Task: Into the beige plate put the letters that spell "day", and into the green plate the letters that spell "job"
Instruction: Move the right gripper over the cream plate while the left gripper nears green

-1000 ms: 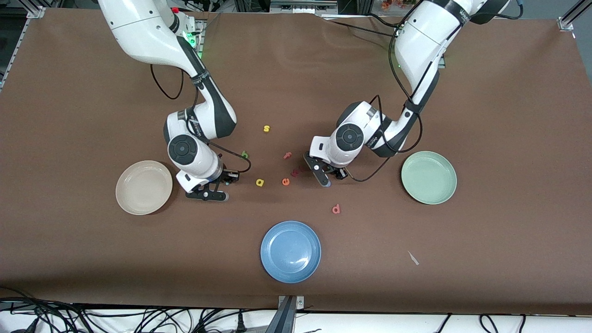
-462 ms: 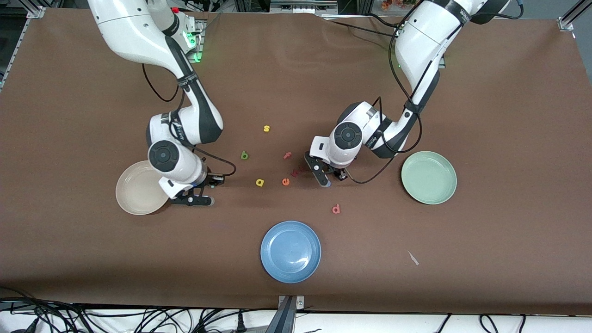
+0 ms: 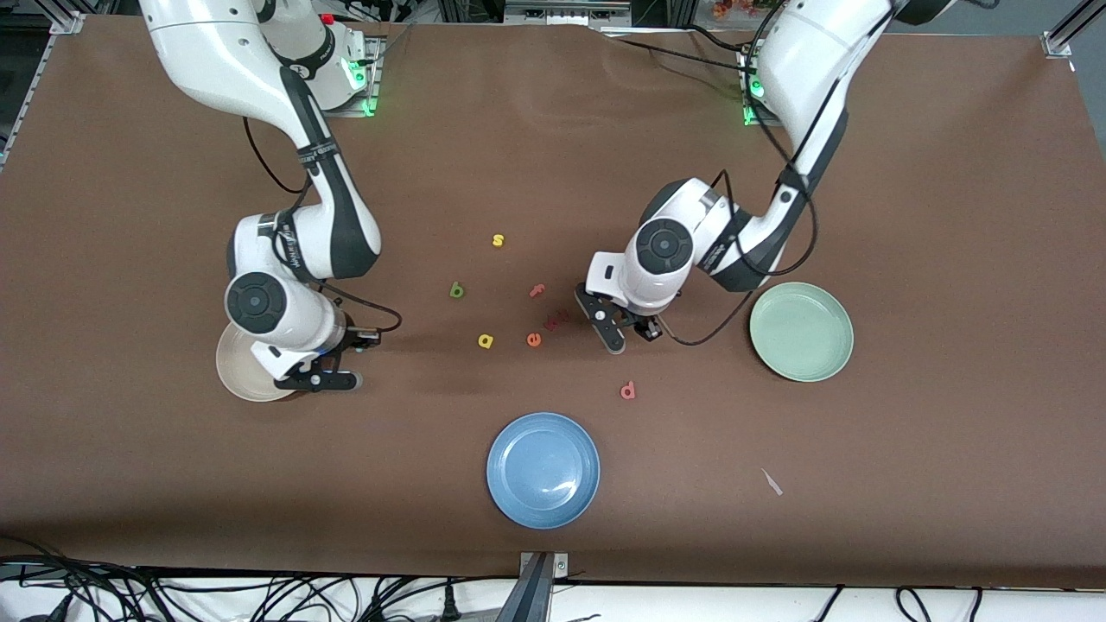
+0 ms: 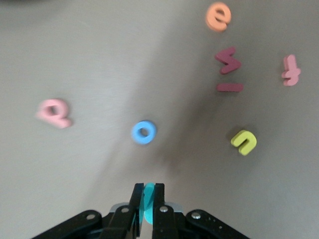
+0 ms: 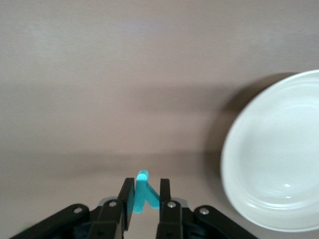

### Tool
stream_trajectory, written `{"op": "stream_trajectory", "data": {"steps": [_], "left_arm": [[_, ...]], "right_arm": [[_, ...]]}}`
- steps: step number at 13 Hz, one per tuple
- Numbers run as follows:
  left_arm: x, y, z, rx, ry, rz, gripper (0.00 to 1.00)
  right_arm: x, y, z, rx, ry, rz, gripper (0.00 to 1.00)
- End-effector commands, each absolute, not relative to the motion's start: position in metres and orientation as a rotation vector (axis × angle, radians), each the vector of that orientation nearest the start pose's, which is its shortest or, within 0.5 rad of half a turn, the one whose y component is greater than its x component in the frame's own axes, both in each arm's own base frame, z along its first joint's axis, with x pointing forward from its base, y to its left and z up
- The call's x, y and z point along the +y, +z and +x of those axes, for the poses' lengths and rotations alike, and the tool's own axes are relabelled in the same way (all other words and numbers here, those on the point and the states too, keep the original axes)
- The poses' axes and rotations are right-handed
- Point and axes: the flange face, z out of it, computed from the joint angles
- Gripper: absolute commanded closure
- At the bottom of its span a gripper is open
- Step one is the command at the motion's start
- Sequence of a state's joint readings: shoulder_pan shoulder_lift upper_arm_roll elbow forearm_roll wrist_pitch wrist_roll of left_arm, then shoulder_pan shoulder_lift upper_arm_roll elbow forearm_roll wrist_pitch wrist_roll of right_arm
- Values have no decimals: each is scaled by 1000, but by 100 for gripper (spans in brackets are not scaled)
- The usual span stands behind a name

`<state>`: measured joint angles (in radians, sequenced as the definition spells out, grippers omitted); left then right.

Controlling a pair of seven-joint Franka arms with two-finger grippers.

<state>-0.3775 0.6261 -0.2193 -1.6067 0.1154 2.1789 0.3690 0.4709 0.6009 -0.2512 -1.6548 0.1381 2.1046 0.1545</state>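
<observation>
My right gripper [image 3: 333,380] [image 5: 142,181] is shut on the teal "y" [image 5: 144,196], right at the beige plate's [image 3: 232,370] [image 5: 271,159] rim toward the middle of the table. My left gripper [image 3: 615,344] [image 4: 147,186] is shut on a teal letter [image 4: 148,199], seen edge-on, the "j". Just past its tips lie the blue "o" [image 4: 143,132] and the red-pink "d" [image 3: 628,390] [image 4: 56,112]. The yellow "a" [image 3: 486,340] and green "b" [image 3: 457,290] lie mid-table. The green plate [image 3: 801,331] sits toward the left arm's end.
A blue plate [image 3: 543,469] lies nearest the front camera. Loose letters sit mid-table: a yellow "s" [image 3: 498,240], pink "f" [image 3: 537,290], orange "e" [image 3: 534,339], maroon zigzag, maroon bar and yellow "u" [image 4: 243,142]. A scrap [image 3: 772,482] lies near the front edge.
My right arm carried the teal "y" from beside the yellow "a" to the beige plate's rim. My left gripper closed on the teal letter and lifted slightly toward the green plate.
</observation>
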Motion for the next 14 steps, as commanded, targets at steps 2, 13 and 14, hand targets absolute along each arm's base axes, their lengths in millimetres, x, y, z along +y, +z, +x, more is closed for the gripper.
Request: {"op": "stream_trajectory", "data": {"steps": [2,13,14], "left_arm": [[-351,292,593,1528,85,-2755,100],[-201,288,648,1340,233,-2857,100],[-197,284,647,1332,250,-2860,100]], "right_arm": [[132,273,648,-141,237,-3193,88],[30,248,663,-243,257,-3184,86],[30,246,663,-244,262,-3184,84]]}}
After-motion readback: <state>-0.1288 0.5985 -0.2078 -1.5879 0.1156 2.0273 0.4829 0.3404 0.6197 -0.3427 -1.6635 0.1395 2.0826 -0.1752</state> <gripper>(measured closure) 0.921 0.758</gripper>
